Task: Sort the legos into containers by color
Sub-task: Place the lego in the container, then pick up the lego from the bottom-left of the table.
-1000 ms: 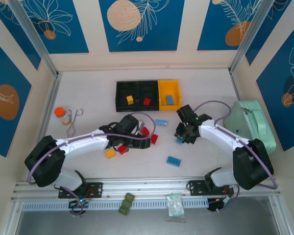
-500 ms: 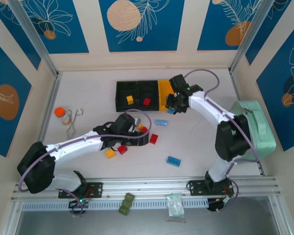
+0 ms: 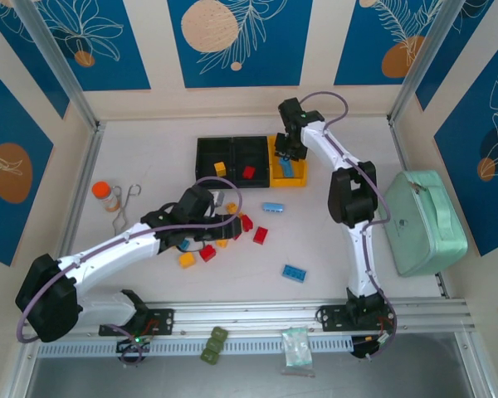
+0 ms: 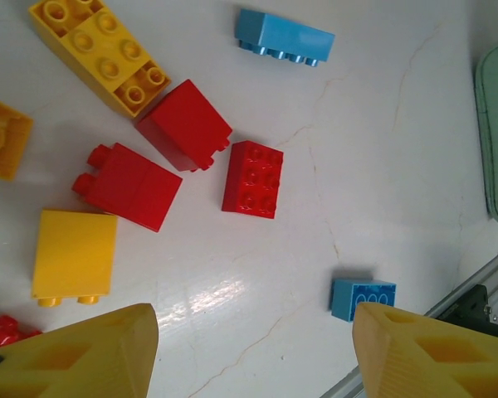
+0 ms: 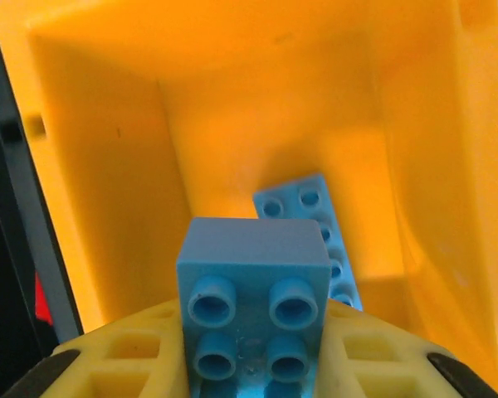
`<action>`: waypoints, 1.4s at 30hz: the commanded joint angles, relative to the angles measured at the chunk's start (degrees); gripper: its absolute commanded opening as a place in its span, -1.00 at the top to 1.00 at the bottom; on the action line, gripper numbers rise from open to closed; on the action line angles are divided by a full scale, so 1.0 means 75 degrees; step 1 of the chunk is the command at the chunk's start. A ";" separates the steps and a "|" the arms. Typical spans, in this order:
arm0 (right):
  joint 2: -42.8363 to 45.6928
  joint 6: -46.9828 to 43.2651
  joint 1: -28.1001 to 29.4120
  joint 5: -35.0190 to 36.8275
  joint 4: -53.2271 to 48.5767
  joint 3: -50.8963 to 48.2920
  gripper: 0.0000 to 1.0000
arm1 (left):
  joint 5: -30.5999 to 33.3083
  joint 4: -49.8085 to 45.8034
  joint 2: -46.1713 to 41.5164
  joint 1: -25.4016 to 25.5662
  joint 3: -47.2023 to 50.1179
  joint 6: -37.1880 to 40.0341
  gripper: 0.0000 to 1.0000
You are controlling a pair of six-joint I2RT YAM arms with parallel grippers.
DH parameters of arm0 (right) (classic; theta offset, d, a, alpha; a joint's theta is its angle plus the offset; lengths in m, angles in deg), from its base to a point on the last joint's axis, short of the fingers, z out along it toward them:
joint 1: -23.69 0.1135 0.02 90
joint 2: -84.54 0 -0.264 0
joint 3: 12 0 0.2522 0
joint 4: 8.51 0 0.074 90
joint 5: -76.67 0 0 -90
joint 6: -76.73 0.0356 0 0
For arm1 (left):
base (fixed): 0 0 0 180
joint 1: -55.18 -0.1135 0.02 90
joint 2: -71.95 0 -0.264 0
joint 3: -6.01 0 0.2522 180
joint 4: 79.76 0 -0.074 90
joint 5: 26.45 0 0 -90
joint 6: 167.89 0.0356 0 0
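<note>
Light-blue brick (image 5: 253,249), clamped tight in the right gripper (image 5: 253,352), hangs over the yellow bin (image 5: 108,124) at the row's right end, matching the blue lego (image 5: 311,207) lying inside. The left gripper (image 4: 253,356), jaws parted and empty, hovers over loose red and yellow legos (image 4: 252,179) nearer, probably to pick one.

The square blue brick (image 5: 253,274) hides part of the long blue brick (image 5: 314,214) (inside the yellow bin (image 5: 108,166))

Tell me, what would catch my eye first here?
The right hand, stretched across the table, grips a light blue brick over the yellow bin, where another blue brick already lies. Nearer, the left hand hovers open above scattered red bricks and yellow bricks.
</note>
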 commanded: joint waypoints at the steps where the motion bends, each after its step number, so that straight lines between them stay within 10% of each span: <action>1: -0.0591 -0.0228 -0.0073 0.0051 -0.0873 0.1044 0.40 | 0.0011 -0.0253 -0.0050 -0.0103 -0.0096 0.0048 -0.26; 24: -0.1158 -0.0098 -0.0072 0.0105 -0.1256 0.2360 0.07 | 0.0111 -0.0306 -0.0180 -0.0195 0.0097 -0.0028 -0.26; 42: 0.4142 -0.0297 0.0838 -0.0473 0.1266 -0.3753 0.01 | 0.1589 -0.2672 -0.1098 -0.0460 0.0224 -0.0425 -0.32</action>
